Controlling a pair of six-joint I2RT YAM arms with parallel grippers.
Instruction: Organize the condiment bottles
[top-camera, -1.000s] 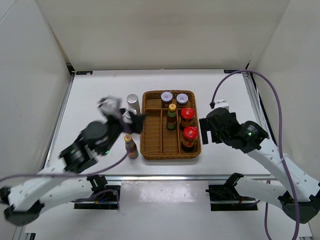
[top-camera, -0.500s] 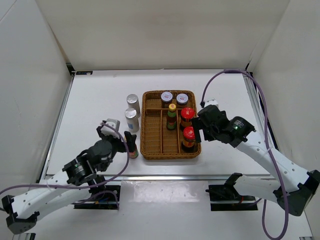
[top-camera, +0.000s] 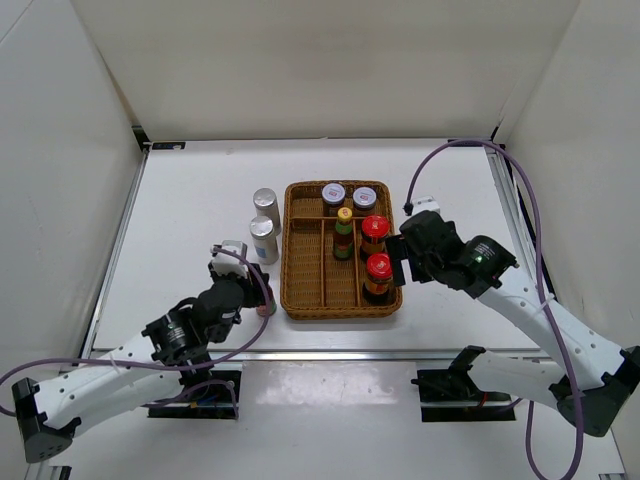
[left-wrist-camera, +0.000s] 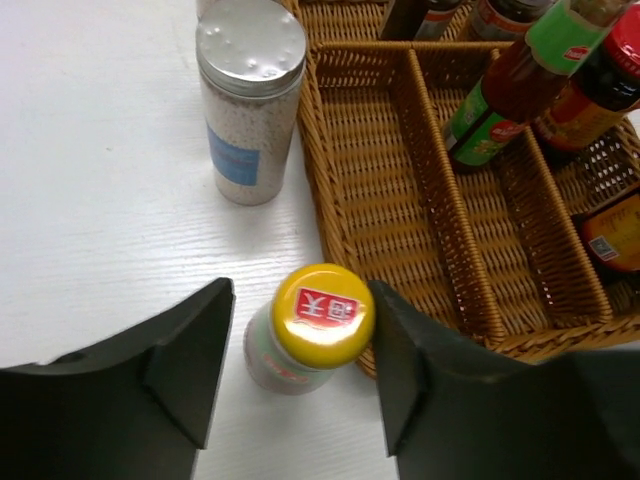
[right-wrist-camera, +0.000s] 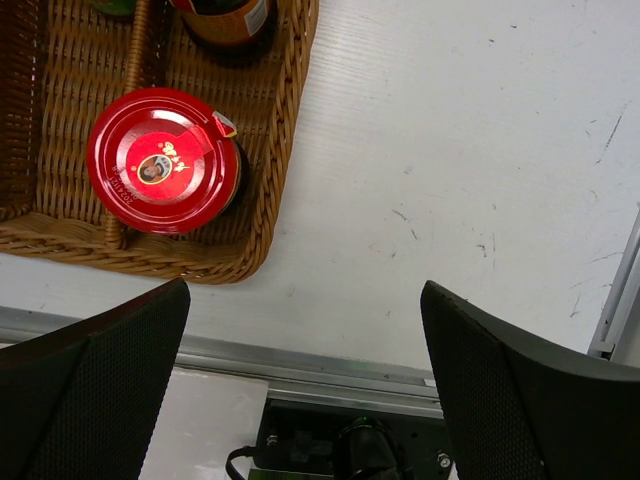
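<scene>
A yellow-capped bottle (left-wrist-camera: 322, 315) stands on the table against the wicker tray's (left-wrist-camera: 330, 200) left rim. My left gripper (left-wrist-camera: 300, 300) straddles it: the right finger touches the cap, the left finger is a small gap away. From above, the left gripper (top-camera: 262, 298) hides most of this bottle. Two silver-capped shakers (top-camera: 265, 201) (top-camera: 263, 238) stand left of the tray. In the tray (top-camera: 342, 311) are two grey-lidded jars (top-camera: 333, 193), a yellow-capped bottle (top-camera: 344, 232) and two red-lidded jars (top-camera: 374, 230) (top-camera: 380, 268). My right gripper (right-wrist-camera: 305, 290) hangs open and empty beside the near red-lidded jar (right-wrist-camera: 165, 160).
The tray's long left compartment holds nothing. The nearer shaker (left-wrist-camera: 250, 95) stands just beyond the left gripper. A metal rail (right-wrist-camera: 330, 385) runs along the table's near edge under the right gripper. White walls enclose the table.
My left arm swung back toward the near edge and lowered its gripper around the yellow-capped bottle, jaws narrowing. My right arm shifted in toward the tray's right side.
</scene>
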